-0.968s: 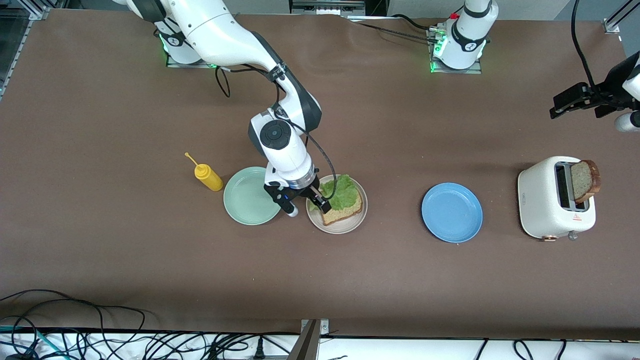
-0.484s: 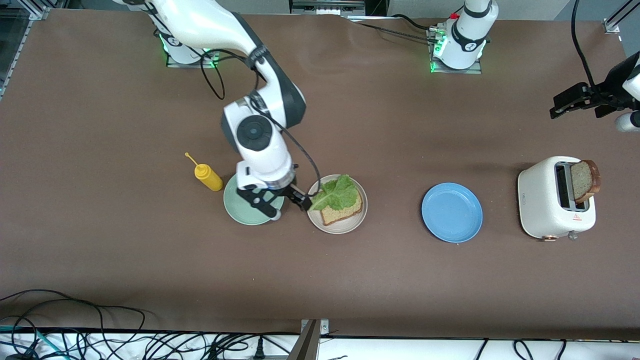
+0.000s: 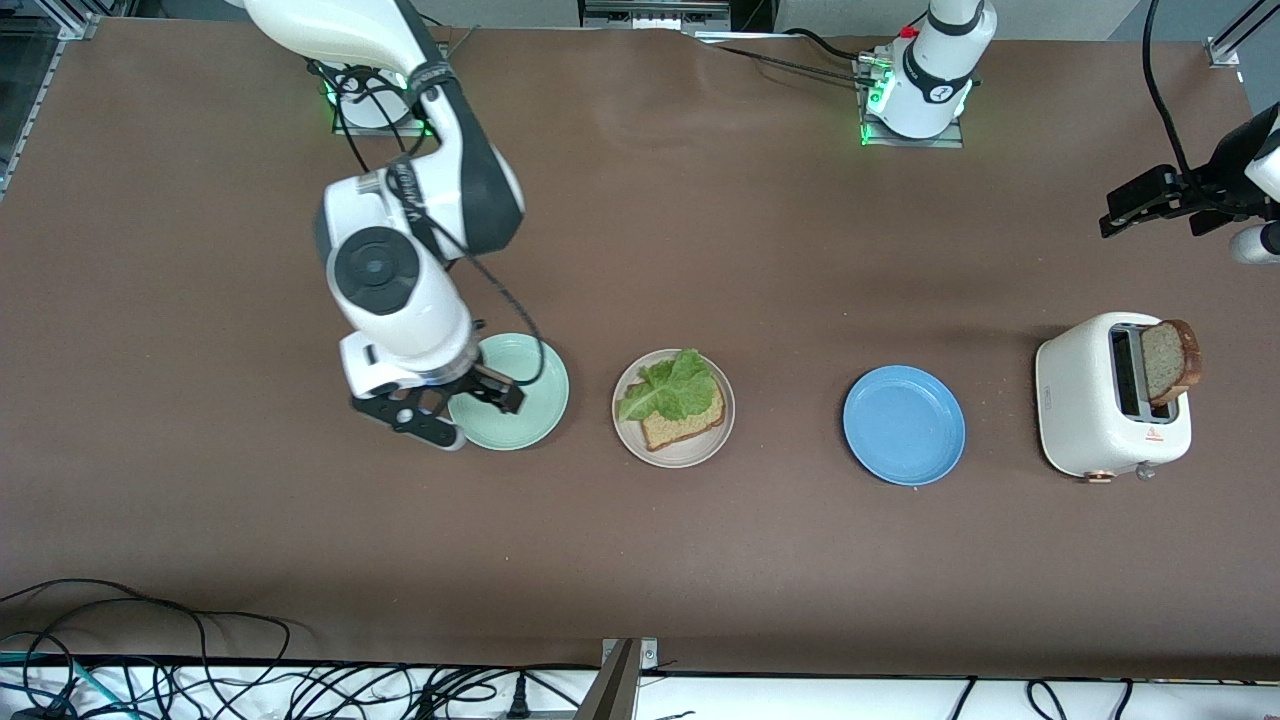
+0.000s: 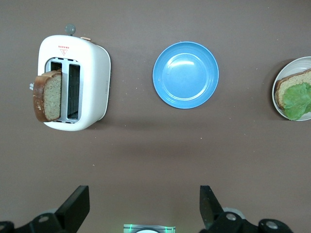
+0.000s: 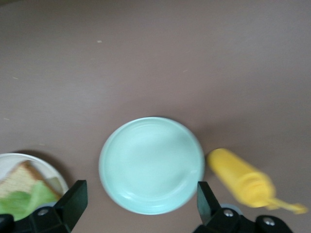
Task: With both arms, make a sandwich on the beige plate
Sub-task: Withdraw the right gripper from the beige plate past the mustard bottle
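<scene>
Only my right wrist view shows the yellow bottle point(image 5: 243, 182), hidden under the arm in front. Right pincer point(image 3: 440, 405) hangs open over the mint plate point(image 3: 525, 400); left pincer point(image 3: 1150, 205) waits open. Lettuce point(image 3: 670, 392) tops bread point(image 3: 685, 425) on the beige plate point(image 3: 700, 452).

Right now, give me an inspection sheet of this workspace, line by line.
Surface: brown table, bare between items.
Job's things: beige plate holds one bread slice with lettuce on top; second slice stands in the toaster.
Clutter: mint-green plate, blue plate, yellow bottle.
Grippers: right pincer open, empty, over the mint-green plate's edge; left pincer open, waiting high above the table.
Cables: bundle along the table edge nearest the front camera.
Surroundings: metal frame parts and grey floor beyond the table edges.
</scene>
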